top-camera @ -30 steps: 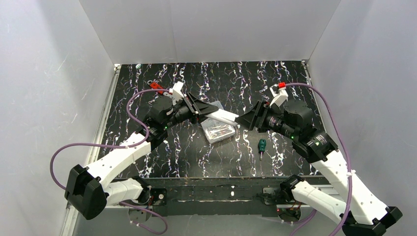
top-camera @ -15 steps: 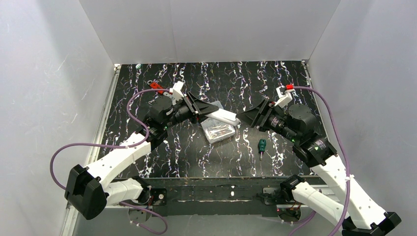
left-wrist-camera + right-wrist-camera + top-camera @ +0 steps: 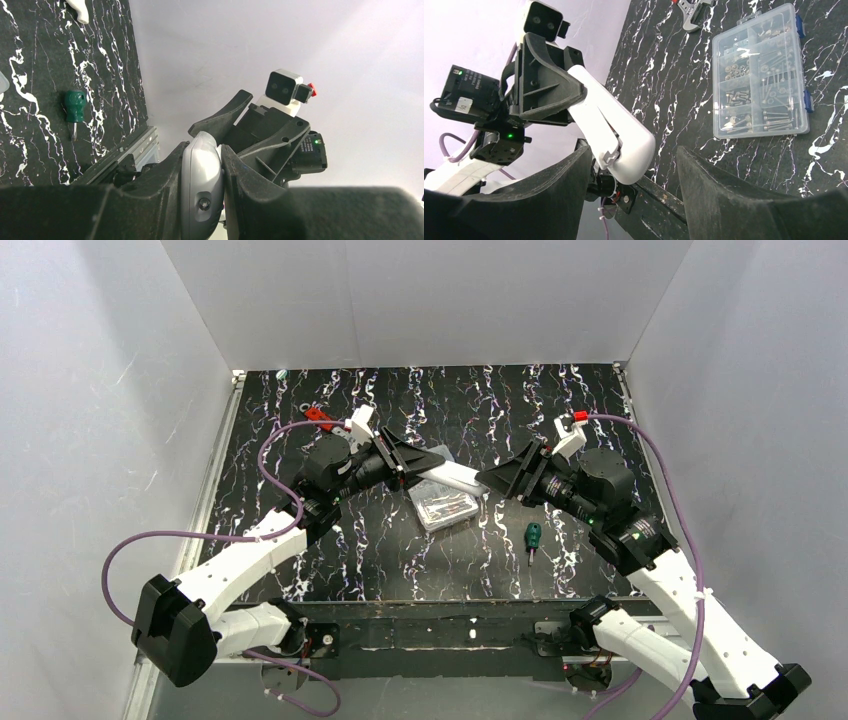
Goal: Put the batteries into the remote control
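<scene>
- The remote control (image 3: 455,478) is up in the air above the middle of the counter (image 3: 600,400), not lying on it. You see it as a slim white body that points to the right, with its free end a little lower.
- Your left tool (image 3: 425,468) is closed on the remote control and grips it at its left end. In the left wrist view, the two black fingers (image 3: 250,185) press on both sides of the white body.
- Your right tool (image 3: 497,480) is open wide and faces the left one. In the right wrist view, the free end of the remote control stands between its fingers (image 3: 724,190), and they are not closed on it.
- The clear box (image 3: 446,507) of small metal parts lies flat on the counter, just below the remote control and a little nearer to you. Its lid is shut.
- A screwdriver (image 3: 533,536) with a green handle lies on the counter to the right of the box, near the right arm, apart from the box.
- A grey wrench (image 3: 691,7) lies at the far left of the counter, well apart from the box.
</scene>
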